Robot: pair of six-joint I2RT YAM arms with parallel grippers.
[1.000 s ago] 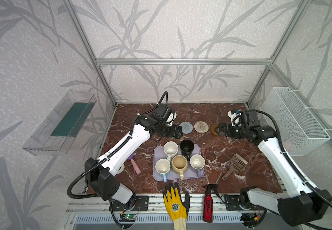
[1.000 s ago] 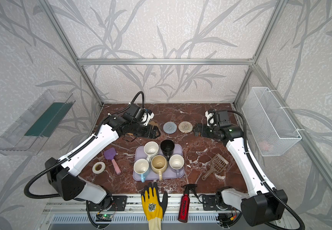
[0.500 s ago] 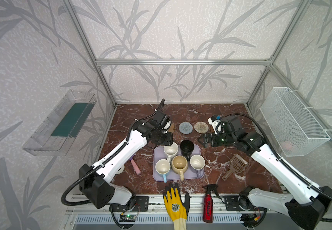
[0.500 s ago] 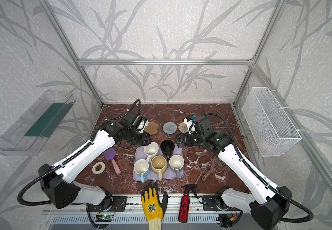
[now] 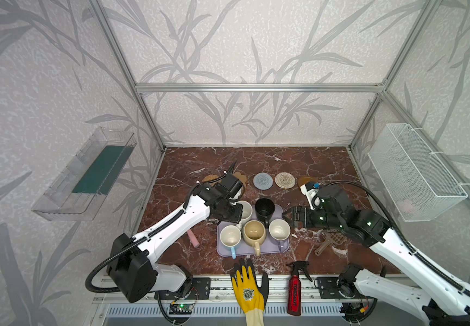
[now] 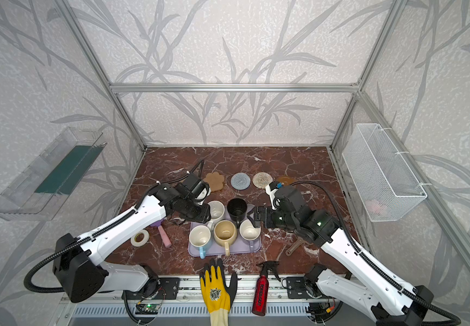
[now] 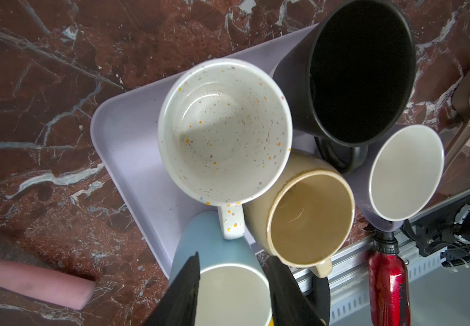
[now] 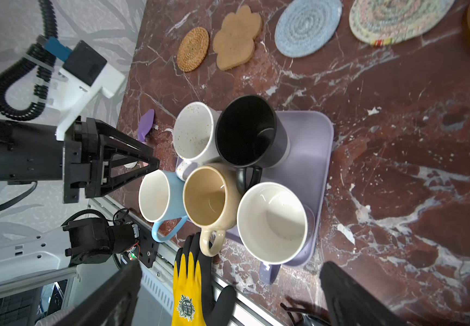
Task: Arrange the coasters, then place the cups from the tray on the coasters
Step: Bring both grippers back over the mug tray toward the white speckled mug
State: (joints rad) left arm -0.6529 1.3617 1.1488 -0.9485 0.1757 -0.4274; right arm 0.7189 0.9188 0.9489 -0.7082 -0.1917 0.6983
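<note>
Left gripper (image 7: 233, 256): moved from coasters (image 5: 262, 181) to tray (image 5: 270, 250), narrowed, part-open above blue mug (image 7: 214, 245), empty. Right gripper (image 5: 286, 218): likewise moved, gaped wide, empty, at tray's right edge.

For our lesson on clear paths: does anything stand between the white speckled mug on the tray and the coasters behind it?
Nothing visible: the marble between the white speckled mug and the paw-shaped coaster is bare. Only the left arm's wrist hangs above the marble next to that stretch.
</note>
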